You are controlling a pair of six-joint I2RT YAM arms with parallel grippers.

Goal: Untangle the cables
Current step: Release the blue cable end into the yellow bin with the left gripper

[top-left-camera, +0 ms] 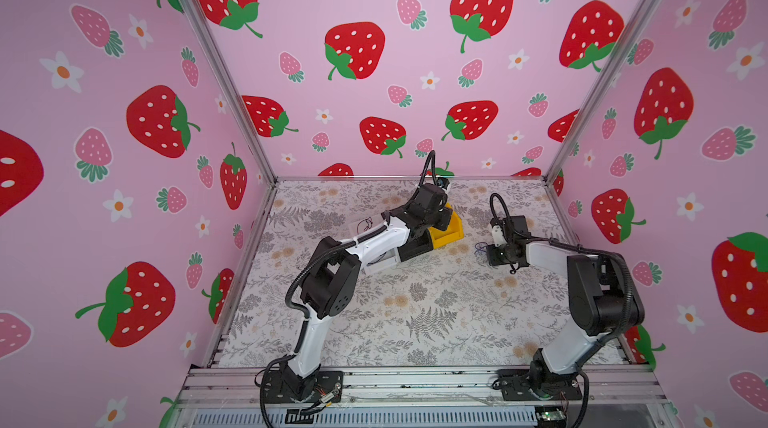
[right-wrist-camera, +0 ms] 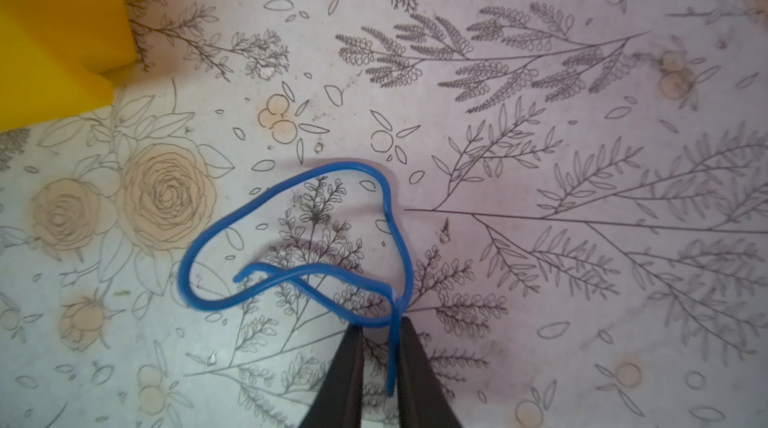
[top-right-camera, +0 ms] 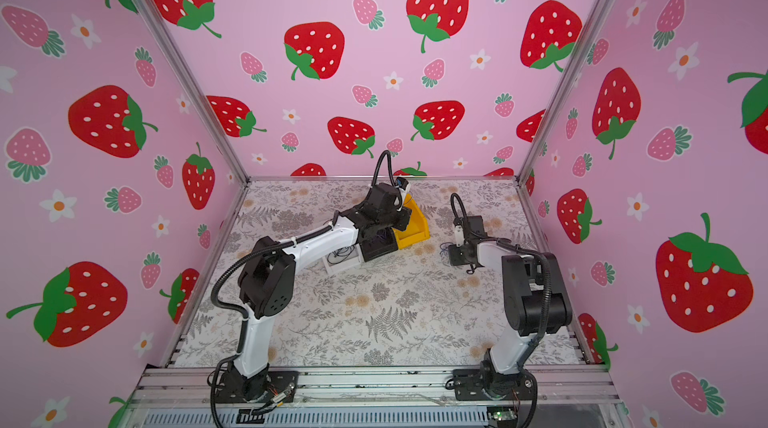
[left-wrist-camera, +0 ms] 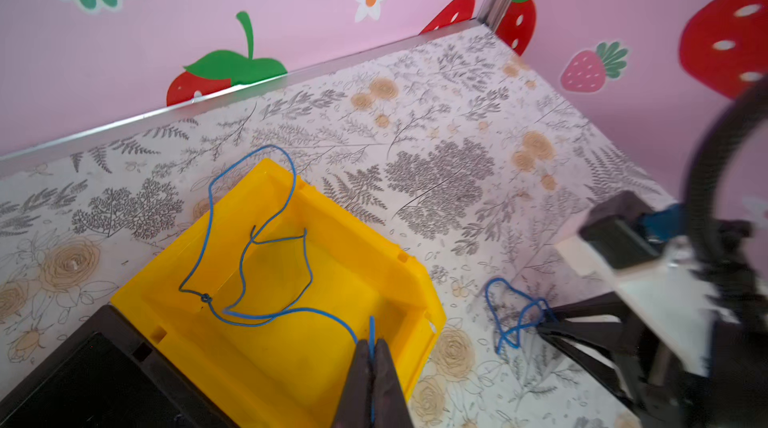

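The flowered table [top-left-camera: 415, 301] is the biggest thing here. A yellow bin [left-wrist-camera: 291, 363], a black bin [top-right-camera: 376, 248] and a white tray [top-right-camera: 332, 267] are set side by side on it. Thin black cables [top-right-camera: 343, 256] are seen curled up in the white tray. From this it is judged that the cables are being pulled apart and put away one at a time.

The left gripper [left-wrist-camera: 372, 349] is held over the yellow bin. It is squeezed tight on one end of a long blue cable [left-wrist-camera: 205, 298]. The rest of that cable is draped in loops inside the bin and over its far rim, and a small knot can be seen in it. For the next move, this grip would likely need to be let go, so that the cable drops in.

The right gripper [right-wrist-camera: 380, 330] is down at the table, near the yellow bin. A shorter blue cable [right-wrist-camera: 353, 164] is curled there in a loop that crosses over itself. One end is set between the jaws, which stand a little apart. Only one finger is touched by the cable, so it is not pinched yet. A full, gentle squeeze is called for next, because so thin a cable could easily slip out.

No brand, label or writing can be read anywhere.
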